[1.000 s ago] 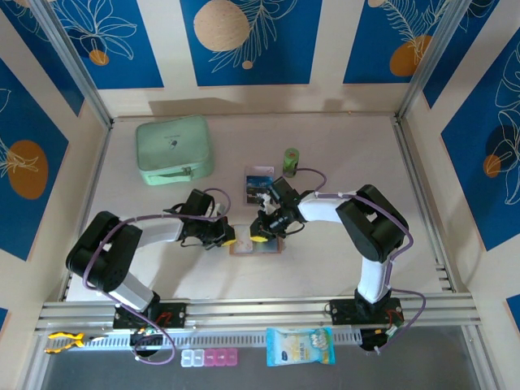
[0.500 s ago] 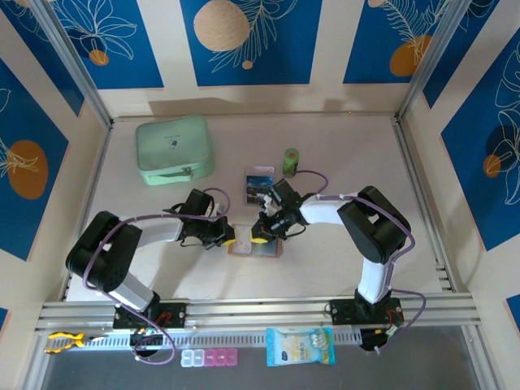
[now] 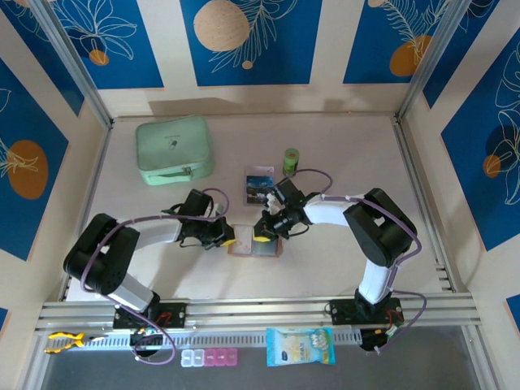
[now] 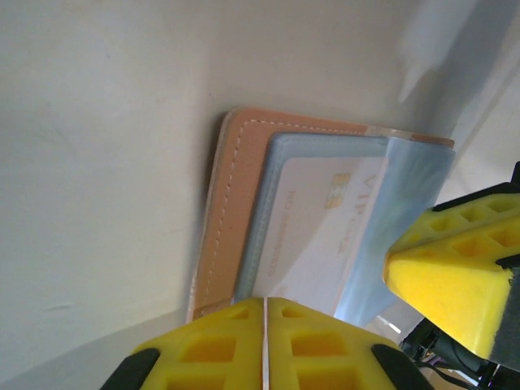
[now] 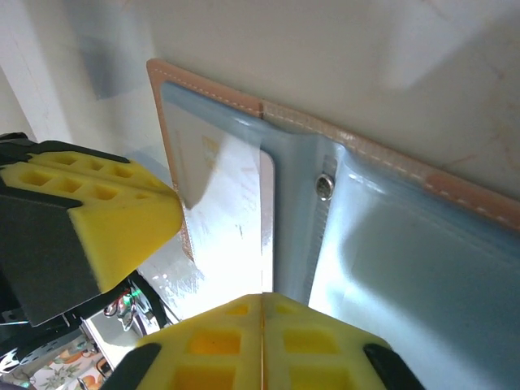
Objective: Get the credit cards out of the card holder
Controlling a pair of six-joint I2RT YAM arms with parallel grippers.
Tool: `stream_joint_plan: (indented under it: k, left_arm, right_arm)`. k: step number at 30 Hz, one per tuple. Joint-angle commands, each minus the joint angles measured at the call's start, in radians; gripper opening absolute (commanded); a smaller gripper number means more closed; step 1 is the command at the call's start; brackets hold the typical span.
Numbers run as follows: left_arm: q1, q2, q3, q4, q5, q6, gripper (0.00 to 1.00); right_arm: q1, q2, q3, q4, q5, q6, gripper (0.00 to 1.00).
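We saw the small flat tan-pink leather card holder (image 3: 256, 248) lying open on the pale tabletop (image 3: 341, 146), between the two claws. From above, most of it was in view. The left gripper (image 3: 229, 240) sat at its left edge and the right gripper (image 3: 262, 236) at its rear edge, and we could not tell from there whether either tip touched the leather.

In the left wrist view the left gripper (image 4: 266, 310) had its yellow foam pads pressed flat together, with only a thin seam between them, and they hid the card holder's near corner. Beyond them we made out a stitched tan border and a pale card with a gold chip (image 4: 313, 236), marked VIP, tucked inside a cloudy greyish pocket. Its far end was cut off behind the right gripper's yellow pad (image 4: 455, 272).

In the right wrist view the right gripper (image 5: 262, 309) was likewise closed, pads together, over the greyish pockets (image 5: 406, 268) near a small metal snap (image 5: 325, 187). Glare washed out the pale card there.

A small blue and dark printed card (image 3: 260, 183) lay by itself on the tabletop just behind the card holder, near an upright green cylinder (image 3: 291, 160). A mint-green zip case (image 3: 173, 149) sat well apart at the left rear.
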Motion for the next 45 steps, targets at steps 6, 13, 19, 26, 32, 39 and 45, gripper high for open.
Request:
stream_joint_plan:
  k: [6,13,19,26,32,39,45]
  left_arm:
    - [0.006,-0.021,0.034,-0.087,-0.026,0.034,0.07]
    - [0.005,0.031,-0.001,-0.054,-0.019,0.029,0.02]
    - [0.004,0.028,-0.02,-0.058,-0.029,0.029,0.01]
    - [0.005,0.021,-0.021,-0.065,-0.033,0.029,0.01]
    - [0.005,0.018,-0.024,-0.063,-0.033,0.027,0.01]
    - [0.005,0.016,-0.019,-0.065,-0.034,0.027,0.01]
    - [0.004,0.014,-0.016,-0.069,-0.033,0.027,0.01]
  right_arm:
    - [0.019,-0.036,0.023,-0.037,0.002,0.001,0.2]
    - [0.032,-0.02,0.038,-0.036,0.004,0.011,0.24]
    - [0.04,-0.004,0.052,-0.032,0.0,0.012,0.23]
    - [0.042,0.024,0.064,-0.036,0.006,0.012,0.23]
    - [0.045,0.029,0.067,-0.075,0.042,-0.001,0.23]
    - [0.05,0.036,0.07,-0.073,0.039,0.001,0.23]
    - [0.051,0.036,0.08,-0.067,0.034,0.0,0.22]
